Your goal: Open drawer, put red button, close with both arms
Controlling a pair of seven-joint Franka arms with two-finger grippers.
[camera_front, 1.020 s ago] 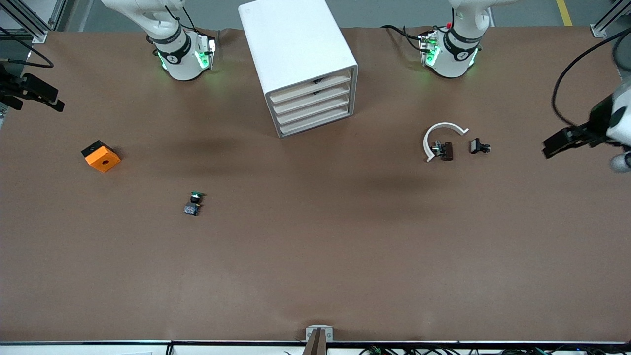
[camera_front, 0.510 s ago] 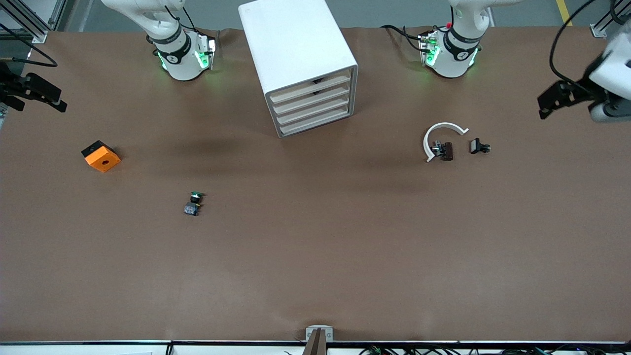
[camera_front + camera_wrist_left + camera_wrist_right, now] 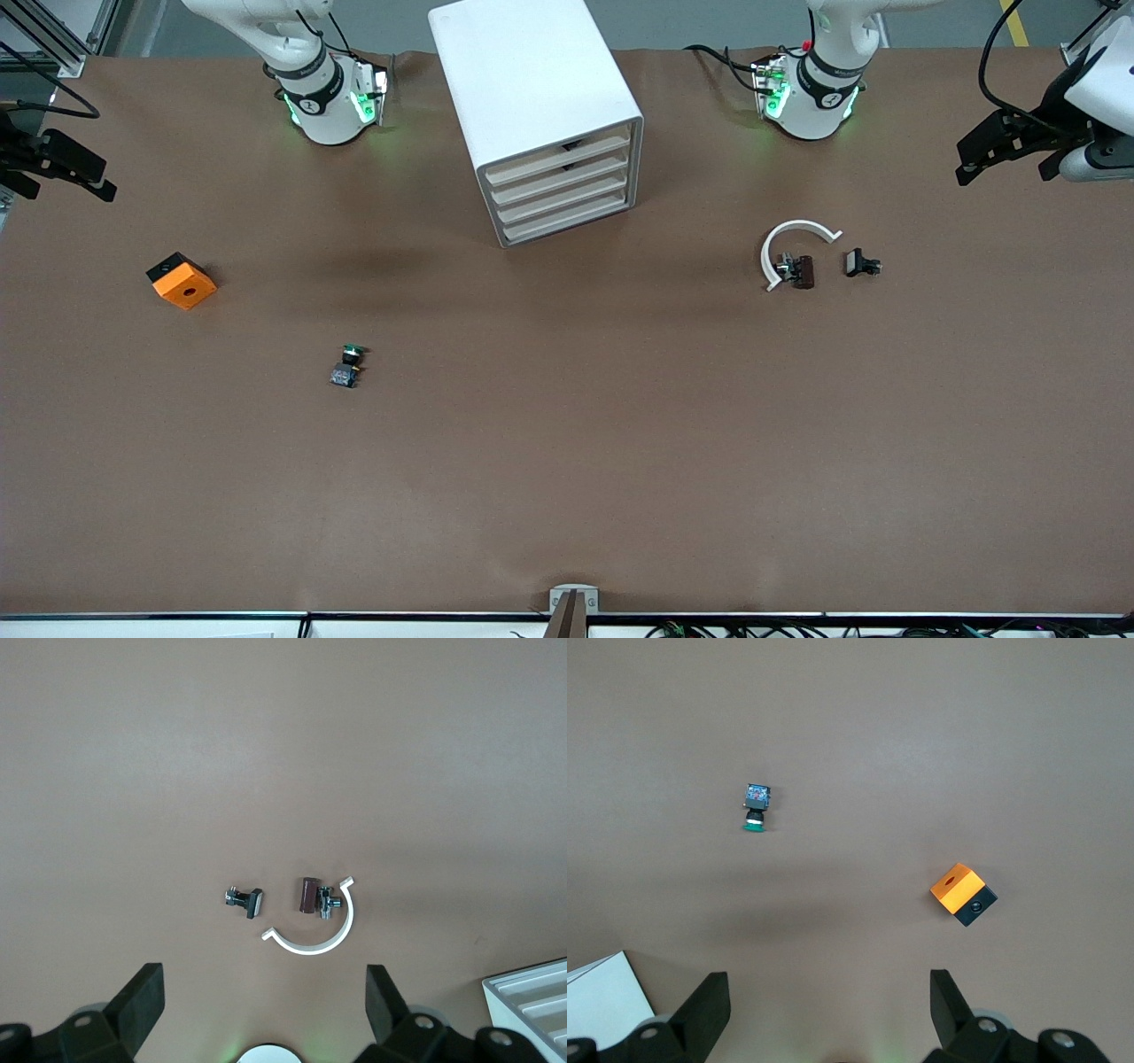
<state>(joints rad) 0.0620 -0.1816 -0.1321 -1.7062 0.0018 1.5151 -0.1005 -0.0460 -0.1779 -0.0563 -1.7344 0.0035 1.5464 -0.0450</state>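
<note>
No red button shows anywhere; the only one under the right tool [image 3: 828,1010] is one green-capped button [image 3: 754,806], which could get picked by mistake. Four drawers [image 3: 558,190] sit shut in one cabinet [image 3: 523,80], well apart from both tools. The right tool and the left tool [image 3: 264,1010] gape wide, empty. Also one orange block [image 3: 963,894], one white clip [image 3: 310,935], two dark parts [image 3: 244,899]

Cabinet [image 3: 536,106] on tabletop [image 3: 567,461] between arm bases. Block [image 3: 181,281] toward right arm's end; button [image 3: 347,366] nearer front camera. Ring piece [image 3: 791,248], two small parts beside it, toward left arm's end.
</note>
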